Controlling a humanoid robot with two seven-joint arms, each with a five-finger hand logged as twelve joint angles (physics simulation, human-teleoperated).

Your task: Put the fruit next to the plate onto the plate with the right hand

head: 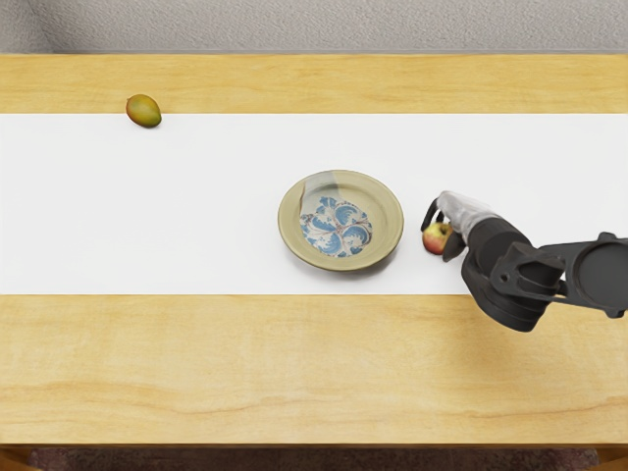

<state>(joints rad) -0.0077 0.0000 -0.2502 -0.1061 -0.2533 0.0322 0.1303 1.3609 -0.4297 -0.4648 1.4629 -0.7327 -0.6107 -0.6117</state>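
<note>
Fingers enclose apple beside plate; mango lies well apart.

Bright even light, soft shadows, sharp render

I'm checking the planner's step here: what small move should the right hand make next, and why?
Probably a slight lift: the right hand curls around the apple, which sits on the table just right of the plate, so it must clear the rim first.
</note>
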